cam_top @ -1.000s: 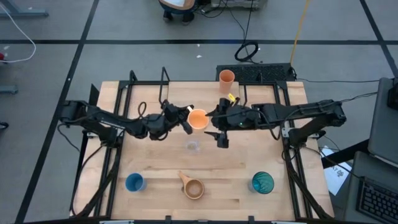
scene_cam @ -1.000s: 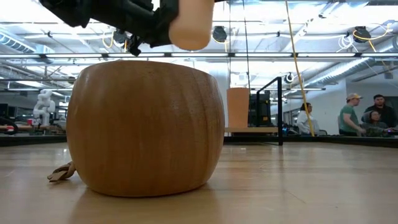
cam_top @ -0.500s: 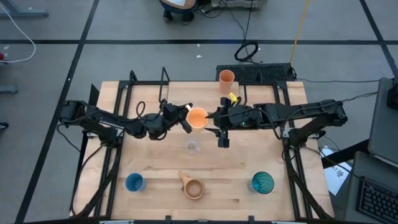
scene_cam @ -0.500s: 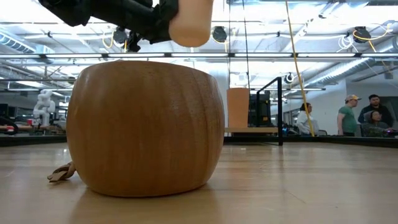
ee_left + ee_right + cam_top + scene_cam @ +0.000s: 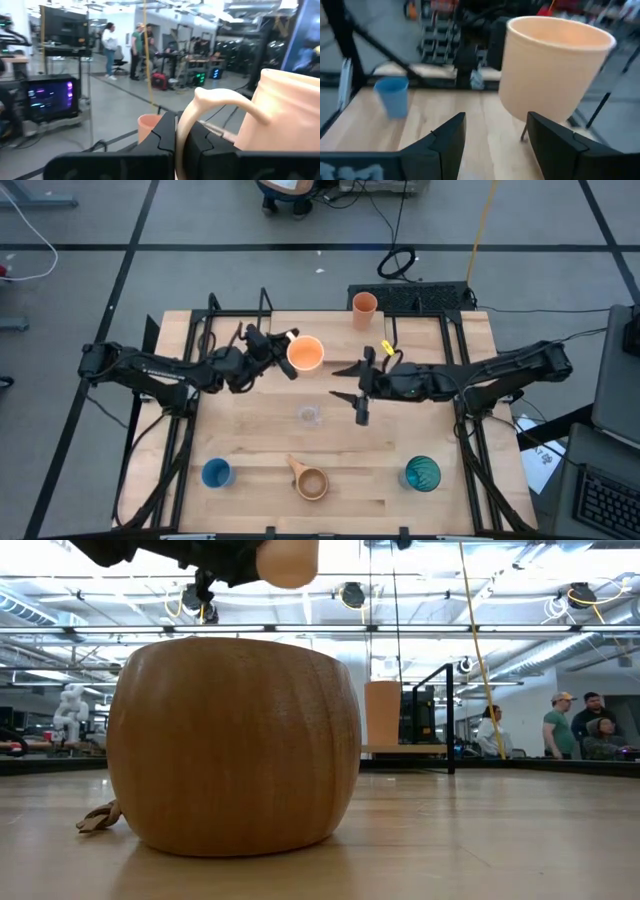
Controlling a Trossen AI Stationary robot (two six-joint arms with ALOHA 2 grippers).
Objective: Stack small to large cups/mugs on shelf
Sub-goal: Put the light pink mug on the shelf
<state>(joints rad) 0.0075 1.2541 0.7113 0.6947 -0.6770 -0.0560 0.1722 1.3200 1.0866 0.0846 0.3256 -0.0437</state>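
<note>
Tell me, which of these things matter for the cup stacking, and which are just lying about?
Job: orange mug held by left gripper, orange cup on the shelf, clear cup, blue cup, tan mug, teal tumbler.
Lying about: coiled cable, floor wires.

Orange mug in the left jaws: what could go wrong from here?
The left gripper holds the orange mug only by its thin handle, lifted off the table, so it could swing or slip out. The right gripper hangs open close beside it; either arm moving could bump the mug. The shelf already carries an orange cup that a careless placement might knock.
</note>
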